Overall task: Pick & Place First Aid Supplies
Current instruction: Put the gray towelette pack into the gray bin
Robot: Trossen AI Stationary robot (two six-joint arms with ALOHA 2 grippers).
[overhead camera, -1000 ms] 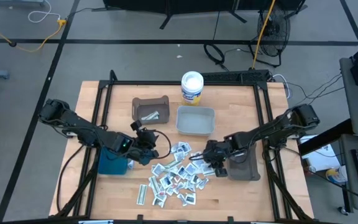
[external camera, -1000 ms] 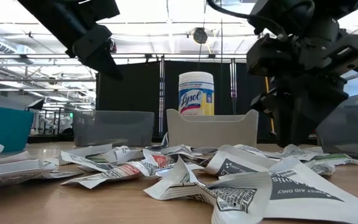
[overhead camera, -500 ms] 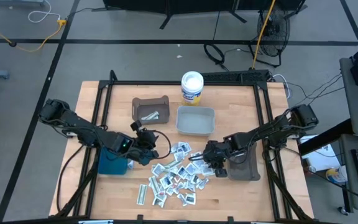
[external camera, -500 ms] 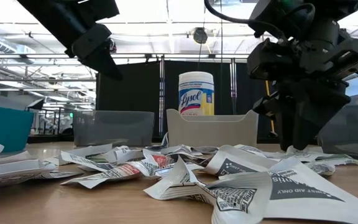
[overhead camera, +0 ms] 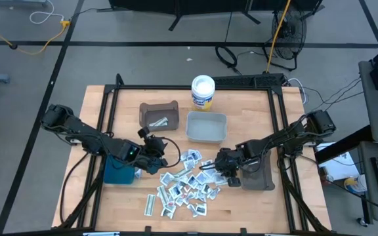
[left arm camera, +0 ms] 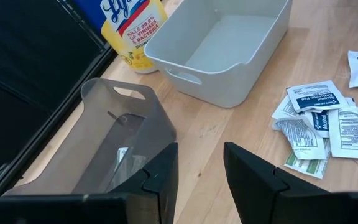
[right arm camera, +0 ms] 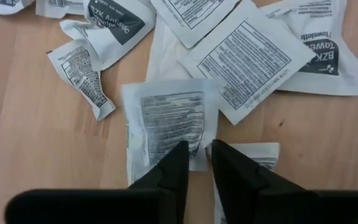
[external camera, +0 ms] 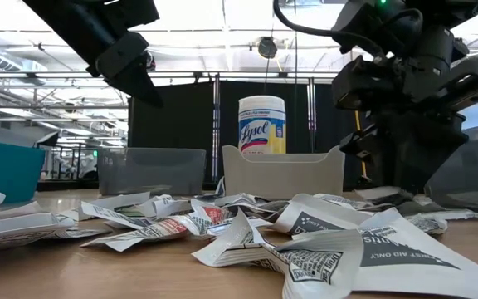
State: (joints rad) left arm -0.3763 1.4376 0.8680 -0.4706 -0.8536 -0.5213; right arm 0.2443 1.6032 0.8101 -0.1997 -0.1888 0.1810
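From the high view, the small flat white first aid packets (overhead camera: 184, 185) are scattered in a loose pile on the front middle of the wooden surface (overhead camera: 248, 206). The right gripper (overhead camera: 210, 168) is down at the pile's right edge, next to a dark grey bin (overhead camera: 258, 178). The left gripper (overhead camera: 153, 163) sits at the pile's left side, just beside a teal bin (overhead camera: 115, 172). Further back there's a brownish grey bin (overhead camera: 158, 113), a light grey tray (overhead camera: 206, 126) and a white round tub with a blue-yellow label (overhead camera: 203, 91)

Low view: packets spread across the front, the right arm's gripper low over the ones at the right, the other raised at upper left

Left wrist view: its fingers (left arm camera: 252, 176) stand apart with nothing between them, over bare wood by the brownish bin

Right wrist view: the fingers (right arm camera: 231, 168) are nearly together, tips at the edge of one printed white packet (right arm camera: 168, 124) lying flat on the wood; can't tell if it's actually pinched
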